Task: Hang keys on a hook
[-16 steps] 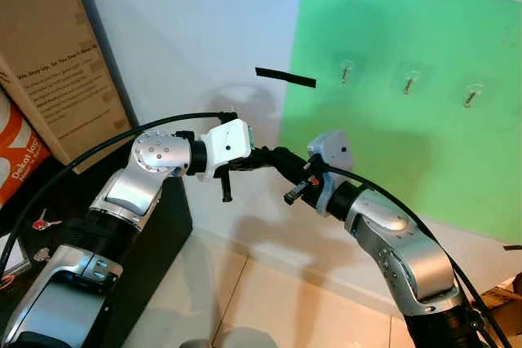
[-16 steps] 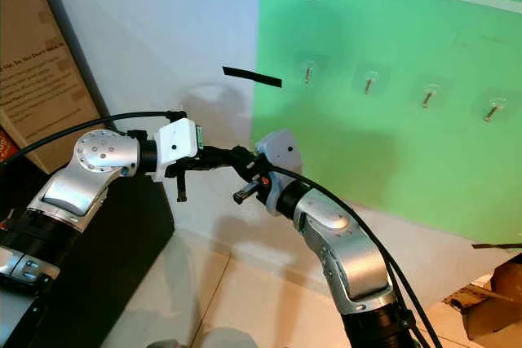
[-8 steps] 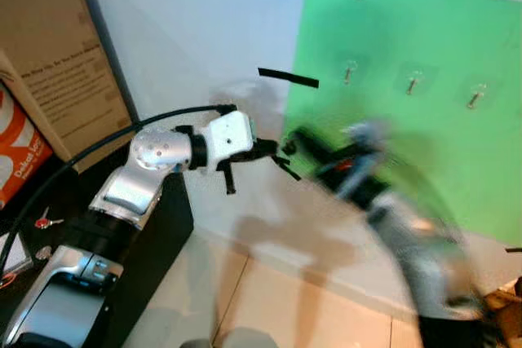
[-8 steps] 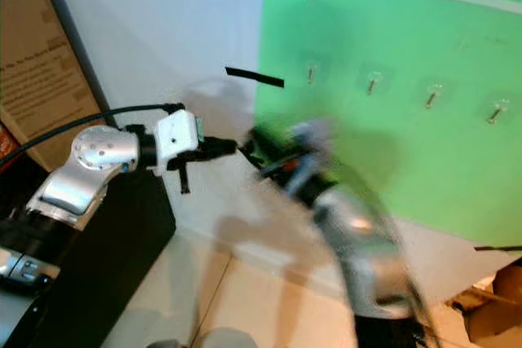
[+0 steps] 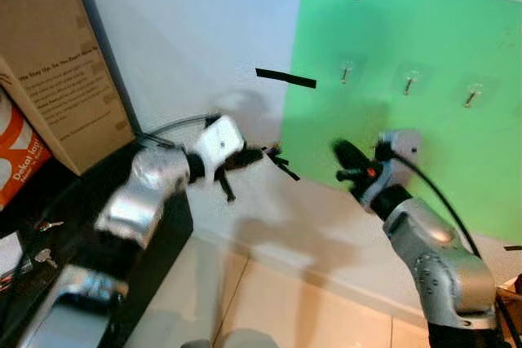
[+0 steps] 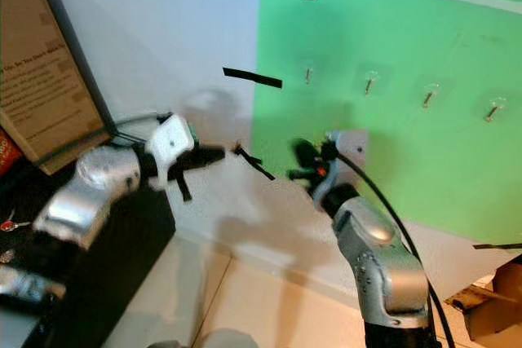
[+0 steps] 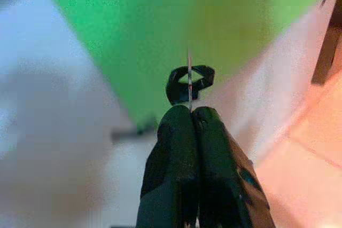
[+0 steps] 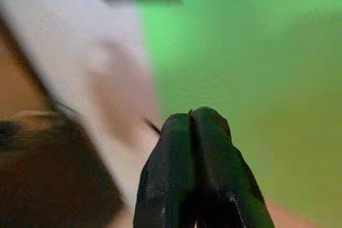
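1. the left gripper (image 7: 189, 111) has its two black fingers pressed together on the key ring (image 7: 189, 83); a thin metal piece and a black loop stick out past the tips.
2. the right gripper (image 8: 191, 117) is pressed together with nothing between its fingers, and it stands apart from the left one, at about 3 o'clock of it.
3. the keys are not yet on a hook (image 5: 345, 72). the row of hooks sits on the green sheet (image 5: 408, 136), at about 2 o'clock from the left gripper and well apart, so the carry and the hanging are left to do.
4. a cardboard box (image 5: 57, 71) leans at 9 o'clock, and strips of black tape (image 5: 285, 78) are on the wall. nothing seems to block the way to the hooks.
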Controlling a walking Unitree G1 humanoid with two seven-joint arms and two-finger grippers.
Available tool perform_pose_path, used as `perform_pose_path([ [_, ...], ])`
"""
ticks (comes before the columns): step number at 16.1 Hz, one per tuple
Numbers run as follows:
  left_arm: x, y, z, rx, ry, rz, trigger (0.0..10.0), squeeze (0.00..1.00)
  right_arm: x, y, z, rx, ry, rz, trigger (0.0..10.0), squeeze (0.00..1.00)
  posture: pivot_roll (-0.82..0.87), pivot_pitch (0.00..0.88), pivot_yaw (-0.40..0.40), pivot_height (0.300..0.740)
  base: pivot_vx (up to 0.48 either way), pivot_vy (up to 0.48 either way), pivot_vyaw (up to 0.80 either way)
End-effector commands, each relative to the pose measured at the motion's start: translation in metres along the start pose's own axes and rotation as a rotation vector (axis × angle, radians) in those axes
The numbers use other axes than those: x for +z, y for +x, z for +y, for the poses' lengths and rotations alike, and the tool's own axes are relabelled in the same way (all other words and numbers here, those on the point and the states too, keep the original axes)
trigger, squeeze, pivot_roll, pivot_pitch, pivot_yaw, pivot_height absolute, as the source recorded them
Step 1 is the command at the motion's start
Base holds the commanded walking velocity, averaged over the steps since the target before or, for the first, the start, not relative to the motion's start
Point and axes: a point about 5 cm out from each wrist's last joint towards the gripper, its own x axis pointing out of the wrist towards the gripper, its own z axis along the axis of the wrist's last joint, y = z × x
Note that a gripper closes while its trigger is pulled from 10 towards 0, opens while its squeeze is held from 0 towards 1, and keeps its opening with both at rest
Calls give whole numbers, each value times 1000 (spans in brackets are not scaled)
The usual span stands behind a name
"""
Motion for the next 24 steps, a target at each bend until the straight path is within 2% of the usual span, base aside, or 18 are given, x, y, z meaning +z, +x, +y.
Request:
perform_pose_path([
  [1,-17,-1,0,37,66,128,0,0,-4,-3,-7,-63,-35,27,10000,0,-58,0,-12,740,0,0,0],
  [2,-20,-1,0,46,85,145,0,0,-4,-4,-7,-61,-36,24,10000,0,-61,0,-11,740,0,0,0],
  [4,10,5,5,67,-47,-70,0,0,-3,-7,-5,-47,-43,20,10000,0,-68,0,-6,740,0,0,0],
  [5,12,8,11,102,-157,-54,0,0,-5,-6,-4,-55,-92,38,10000,0,-66,0,-8,740,0,0,0],
  [6,-26,3,11,112,41,246,0,0,-8,-6,-4,-64,-118,52,10000,0,-66,0,-10,740,0,0,0],
  [7,-33,-1,10,114,-12,265,0,0,-8,-6,-3,-65,-116,53,10000,0,-67,0,-9,740,0,0,0],
  [8,-36,-5,6,102,-159,244,0,0,-10,-6,-4,-69,-128,62,10000,0,-63,0,-11,740,0,0,0],
  [9,-44,-13,2,79,-174,301,0,0,-14,-6,-6,-77,-152,86,10000,0,-52,0,-17,740,0,0,0],
  [10,-55,-20,0,66,-111,390,0,0,-16,-6,-6,-83,-156,98,10000,0,-52,0,-17,740,0,0,0],
  [12,-60,-26,-1,71,-153,383,0,0,-17,-4,-3,-74,-157,102,10000,0,-43,0,-30,740,0,0,0],
  [13,-47,-25,4,126,-176,269,0,0,-15,-3,0,-59,-161,83,10000,0,-32,0,-37,740,0,0,0],
  [14,-43,-25,5,141,-168,234,0,0,-14,-3,0,-54,-162,71,10000,0,-32,0,-37,740,0,0,0],
  [15,-38,-27,8,228,-215,172,5255,0,-13,-3,3,-43,-152,50,10000,0,-33,0,-36,740,0,0,0],
  [16,-34,-31,11,349,-266,110,10000,0,-14,-4,2,-69,-151,35,10000,0,-44,0,-19,740,0,0,0],
  [17,-32,-36,13,450,-298,73,10000,0,-16,-5,-3,-128,-153,26,10000,0,-48,0,-13,740,0,0,0],
  [19,-22,-43,13,578,-205,0,10000,0,-17,-7,-15,-263,-100,2,10000,0,-50,0,-11,740,0,0,0],
  [21,-11,-41,14,589,-189,-73,10000,0,-15,-6,-15,-276,-74,-16,10000,0,-49,0,-10,740,0,0,-228],
  [24,-11,-40,20,628,-214,-56,10000,0,-7,-2,-2,-228,-55,-79,10000,0,-47,0,-3,740,0,0,-800],
])
